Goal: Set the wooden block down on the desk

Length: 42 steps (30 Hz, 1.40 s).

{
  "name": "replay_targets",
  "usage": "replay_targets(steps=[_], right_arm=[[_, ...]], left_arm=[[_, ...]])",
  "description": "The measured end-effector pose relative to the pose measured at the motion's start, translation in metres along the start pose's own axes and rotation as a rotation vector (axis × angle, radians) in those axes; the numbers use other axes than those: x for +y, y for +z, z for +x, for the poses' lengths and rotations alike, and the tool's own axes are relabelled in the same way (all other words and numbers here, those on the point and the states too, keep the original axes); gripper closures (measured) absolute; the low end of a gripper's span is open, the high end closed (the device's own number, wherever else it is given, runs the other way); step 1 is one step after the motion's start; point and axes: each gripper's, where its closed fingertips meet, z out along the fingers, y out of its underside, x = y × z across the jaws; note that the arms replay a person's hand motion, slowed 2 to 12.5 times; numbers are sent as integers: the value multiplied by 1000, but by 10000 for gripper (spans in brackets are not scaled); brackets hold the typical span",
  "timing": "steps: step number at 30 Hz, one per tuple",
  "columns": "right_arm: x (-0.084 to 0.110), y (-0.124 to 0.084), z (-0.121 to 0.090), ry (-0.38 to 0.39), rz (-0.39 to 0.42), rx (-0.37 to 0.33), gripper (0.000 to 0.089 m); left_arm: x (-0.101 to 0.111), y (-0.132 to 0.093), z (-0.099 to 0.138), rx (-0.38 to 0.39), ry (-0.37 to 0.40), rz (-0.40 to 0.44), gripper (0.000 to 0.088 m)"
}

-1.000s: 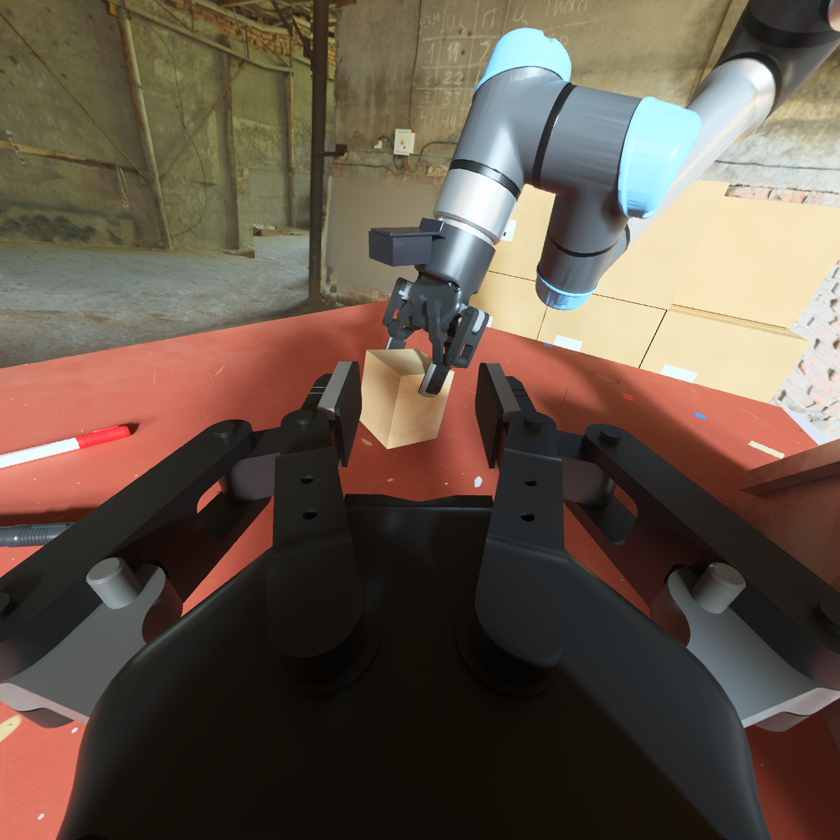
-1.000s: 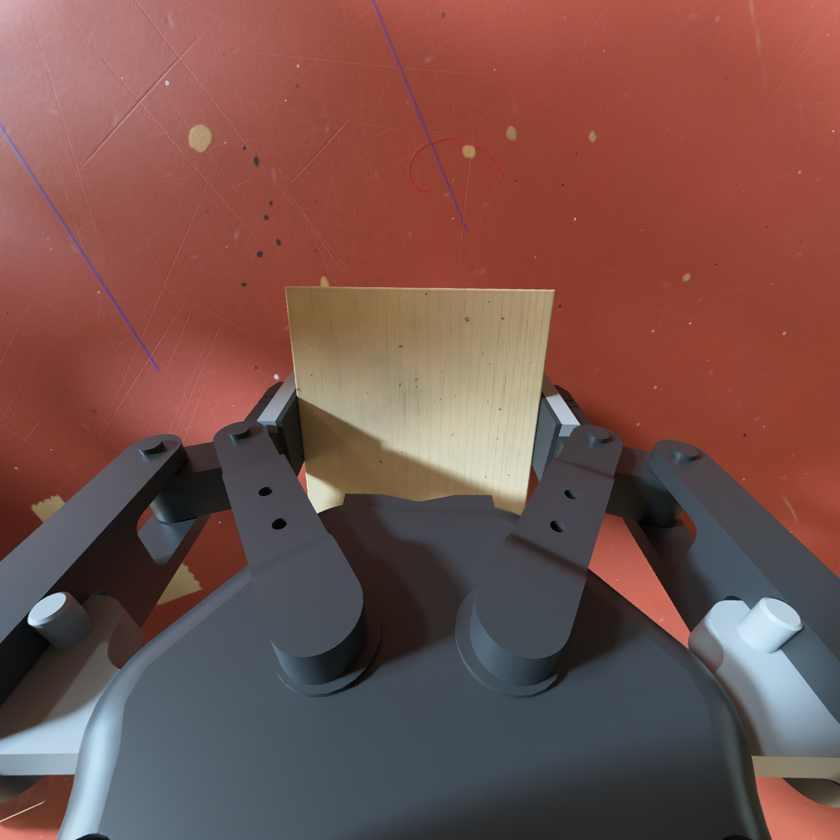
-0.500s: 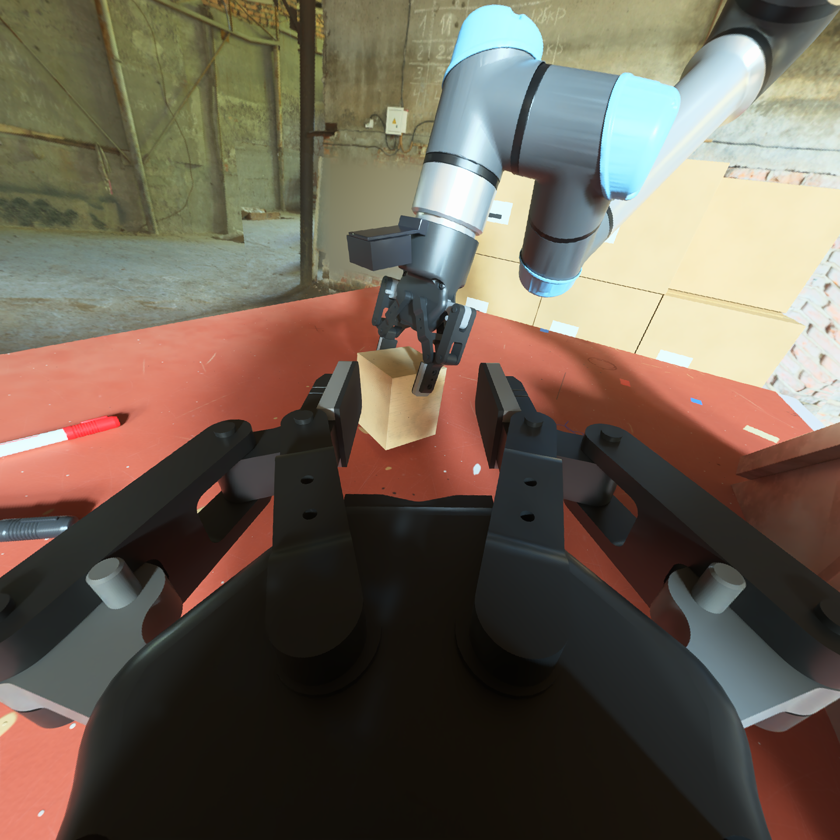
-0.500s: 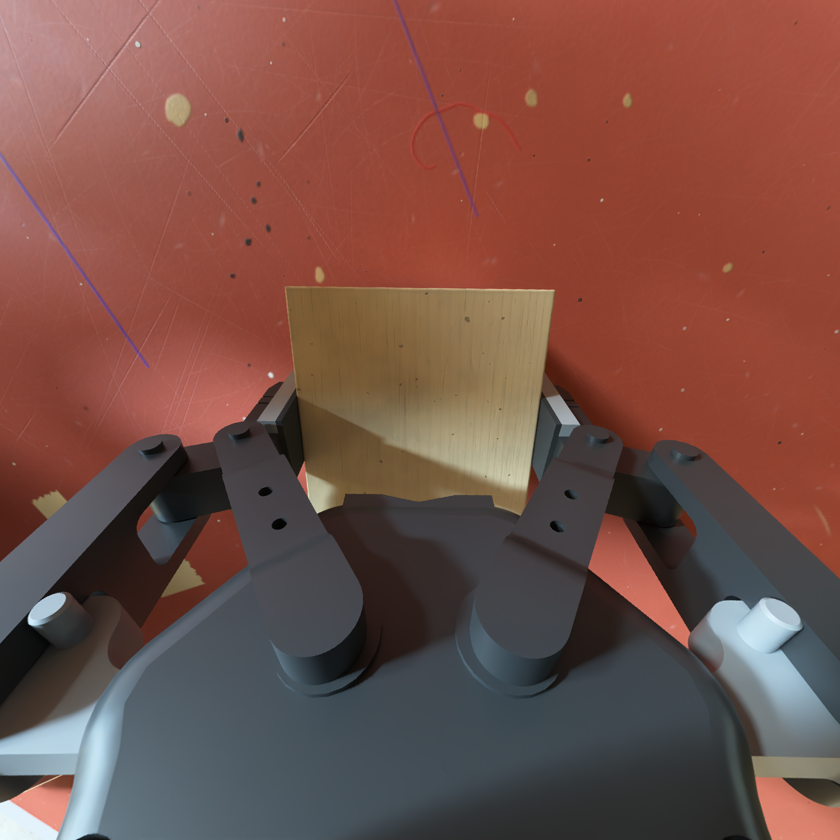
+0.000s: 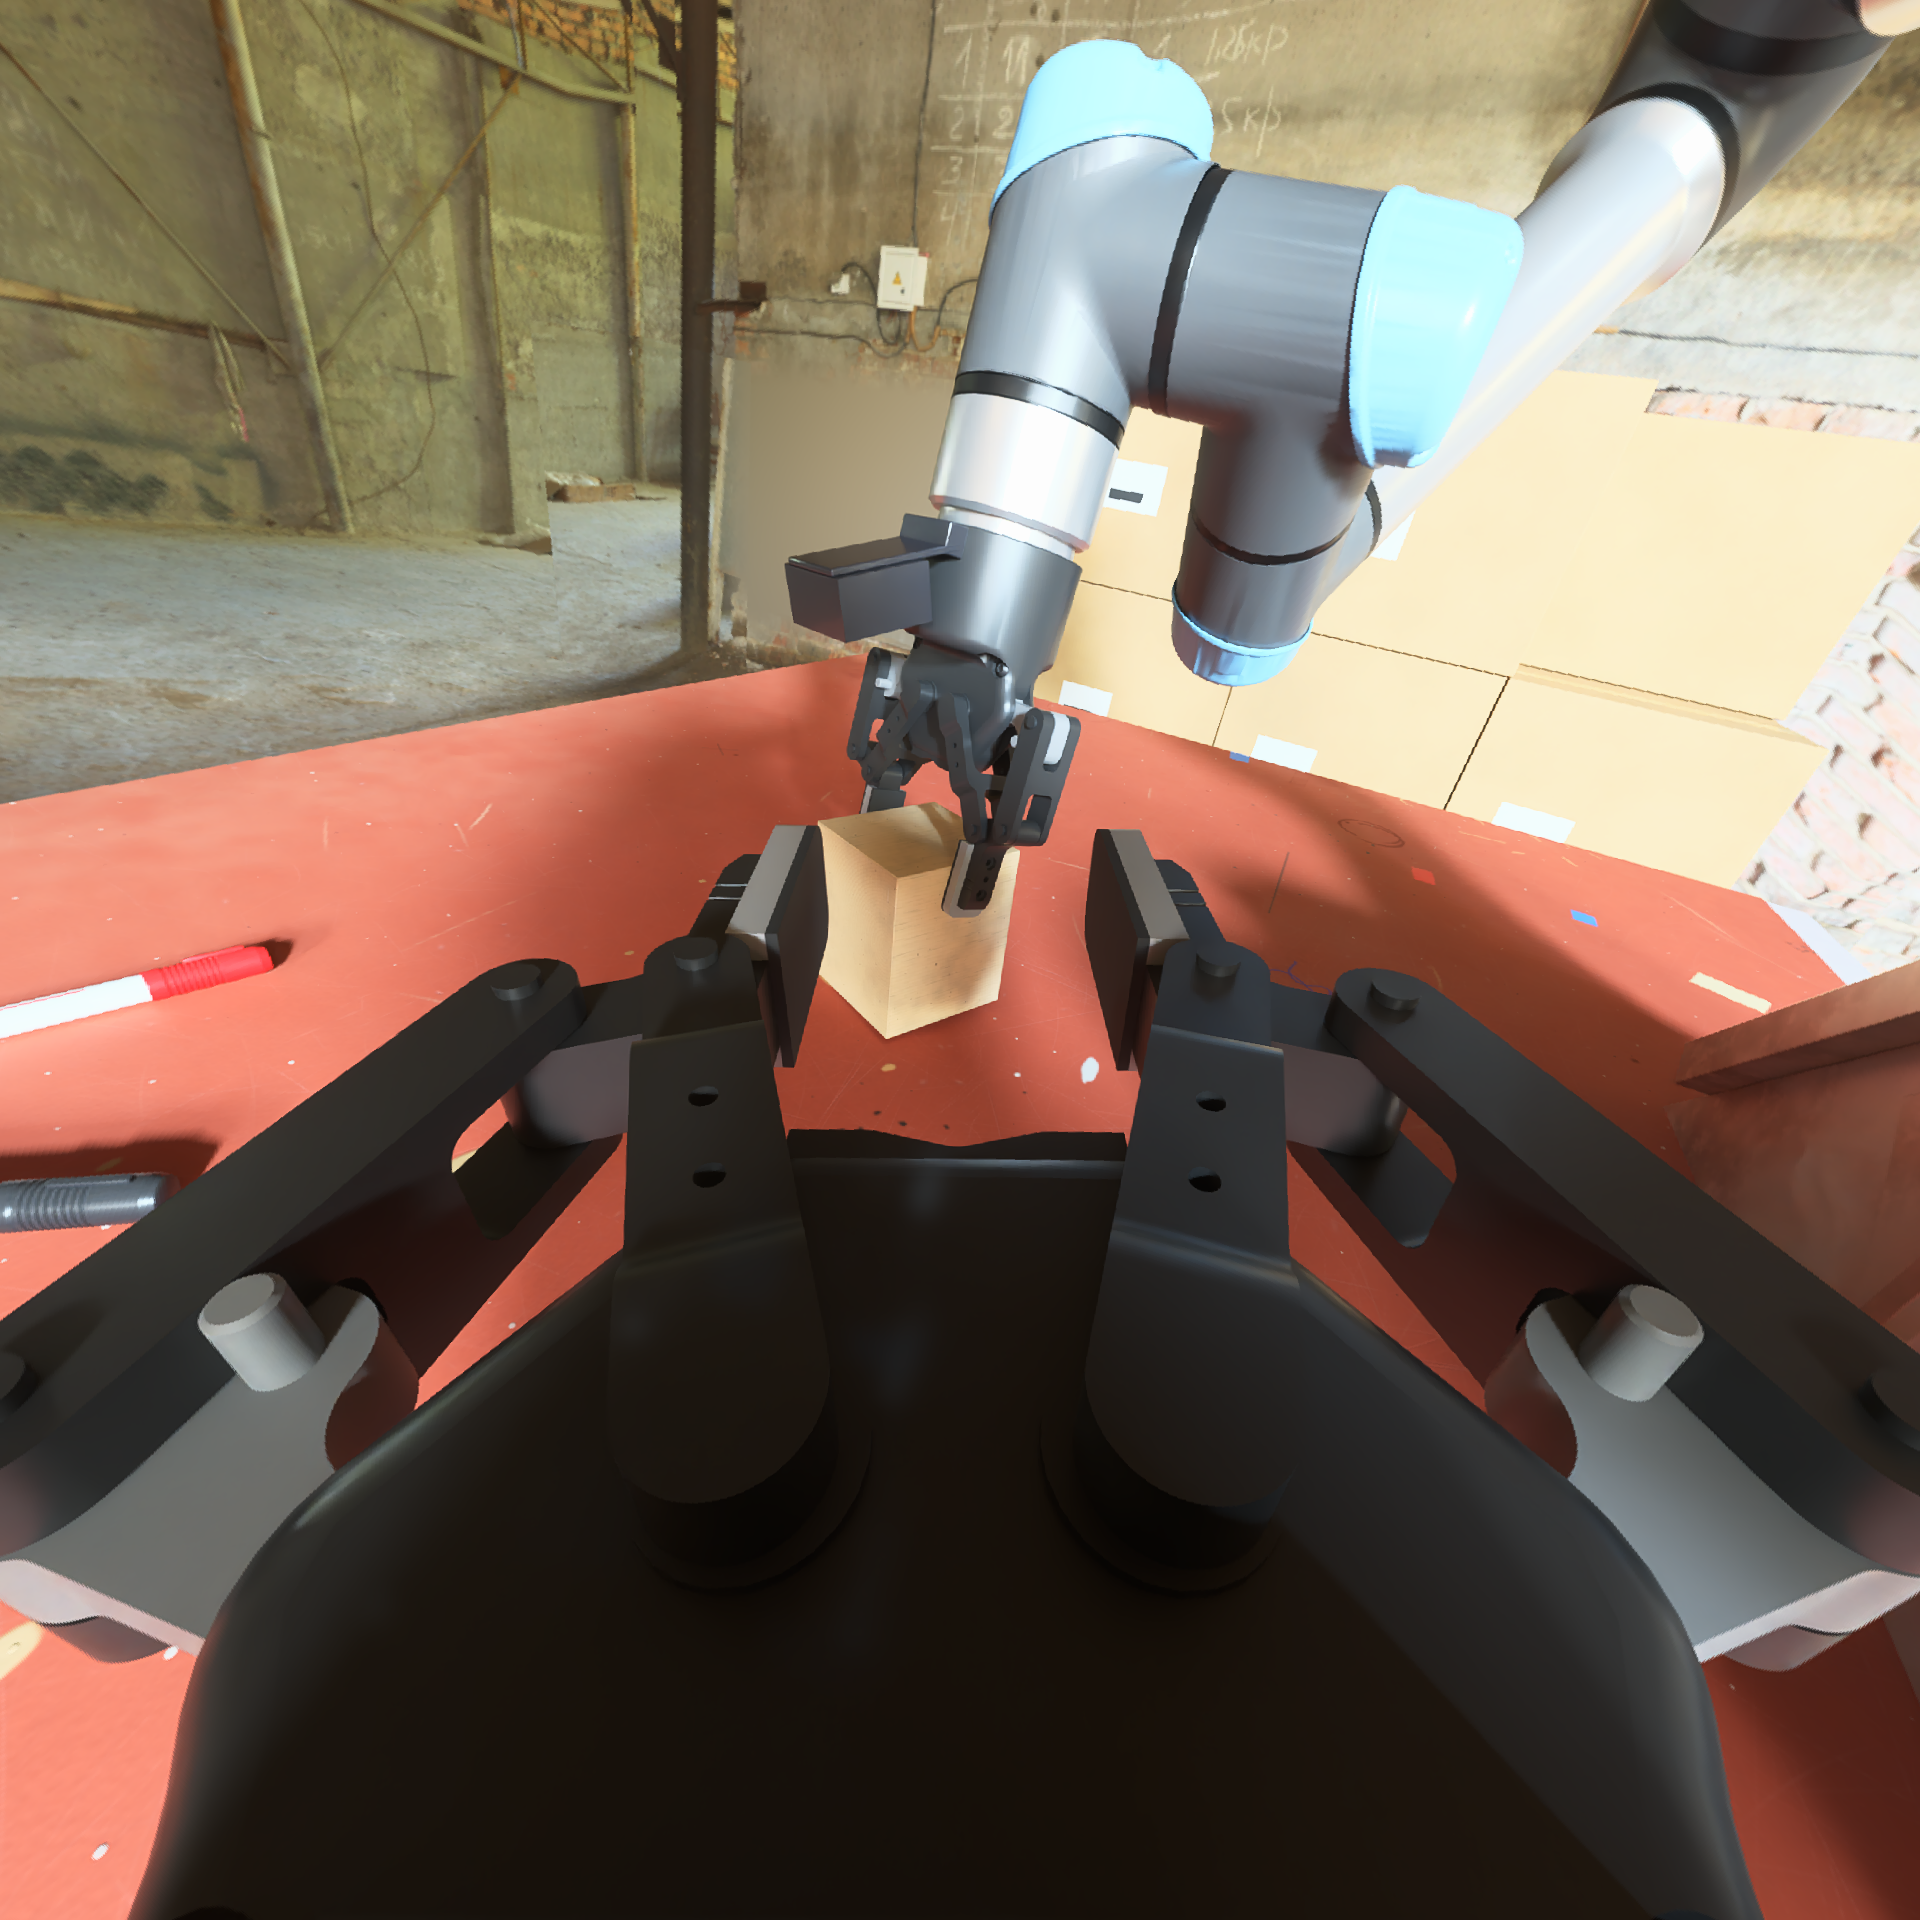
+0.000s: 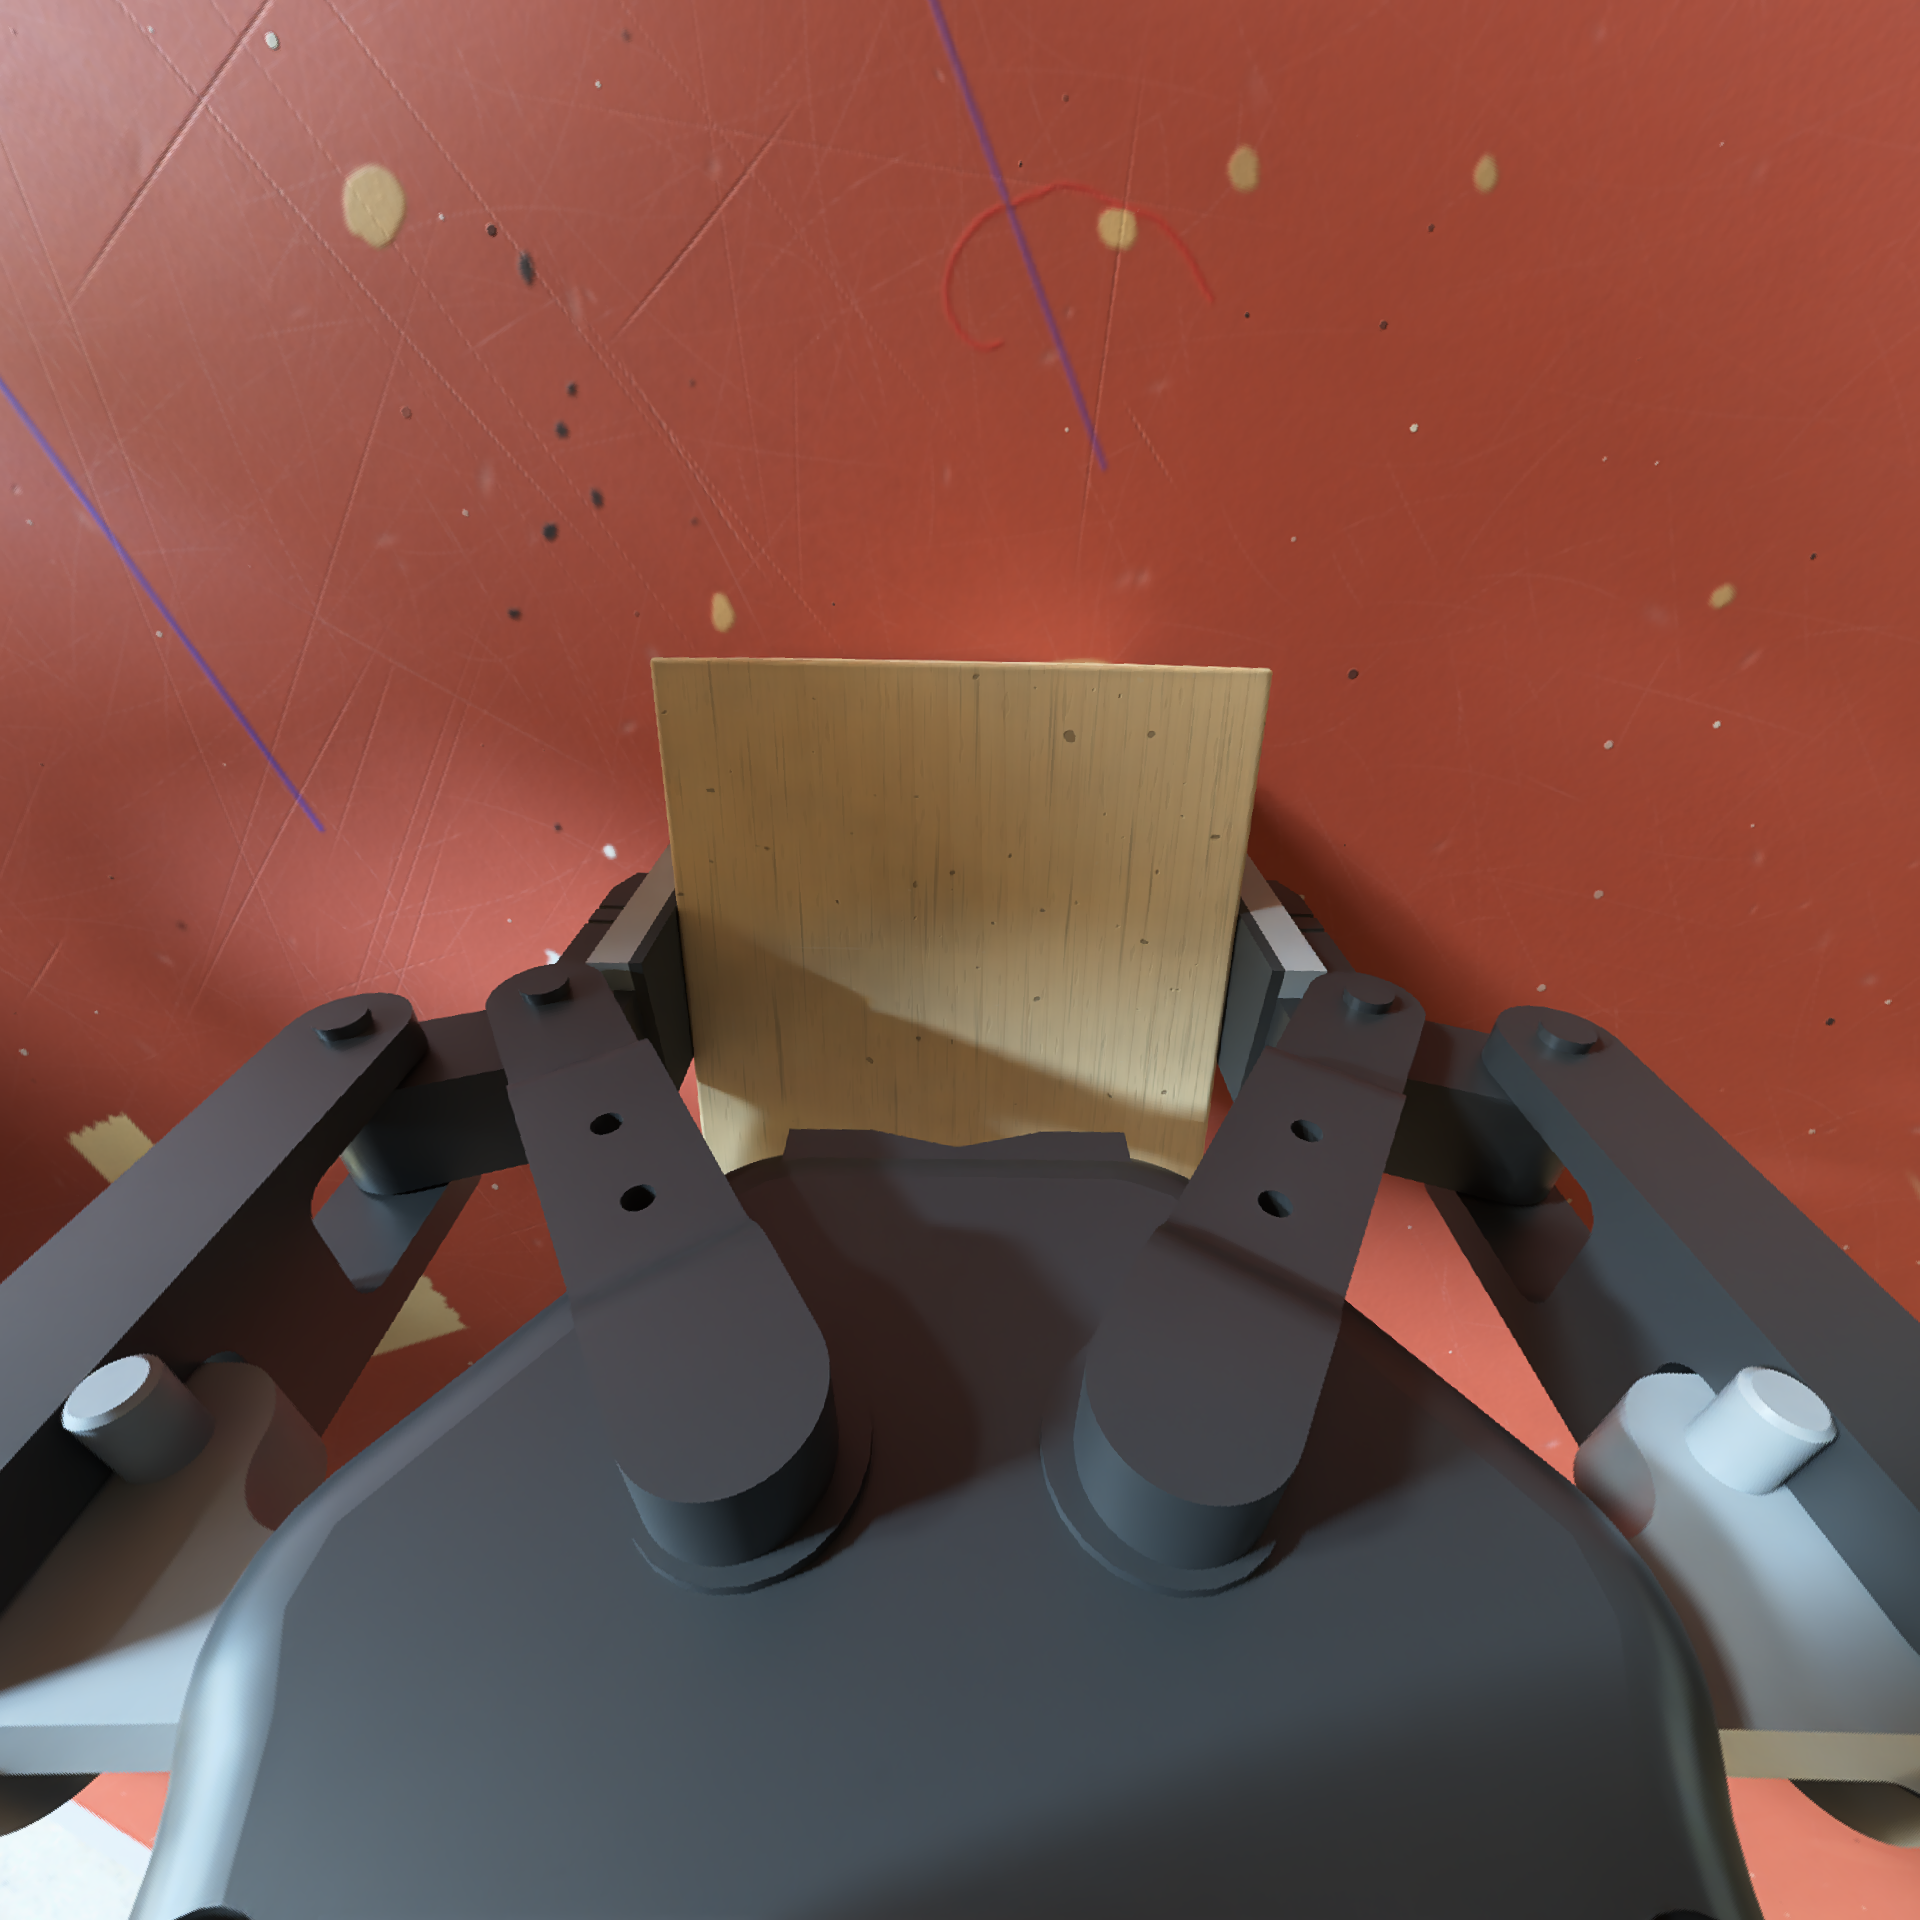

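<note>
The right end effector (image 6: 956, 966) clamps the wooden block (image 6: 961, 883) from above, at or just above the red desk (image 6: 1455, 520). Lowering looks nearly done; next comes release. The left end effector (image 5: 951, 935) waits spread, empty, near the block.

**Block gripped above the red desk**

The right gripper (image 5: 930, 847) clamps the wooden block (image 5: 914, 935) from above — the left gripper (image 5: 951, 935) spread wide, empty. A red-capped marker (image 5: 145, 987) lies far left on the desk (image 5: 416, 883).
</note>
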Motion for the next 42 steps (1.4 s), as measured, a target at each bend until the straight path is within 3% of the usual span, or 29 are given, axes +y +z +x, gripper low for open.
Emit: replay_targets(steps=[19,21,23,42], right_arm=[[-5,1,2,-3,47,-30,143],[-6,1,2,-9,55,-29,94],[-7,2,2,-16,60,-21,31],[-12,-10,1,-86,89,60,39]], left_arm=[[4,0,-3,-5,-6,-12,425],[4,0,-4,-8,-4,-14,423],[5,0,-4,-10,-3,-15,422],[7,3,-3,-8,-4,-29,402]])
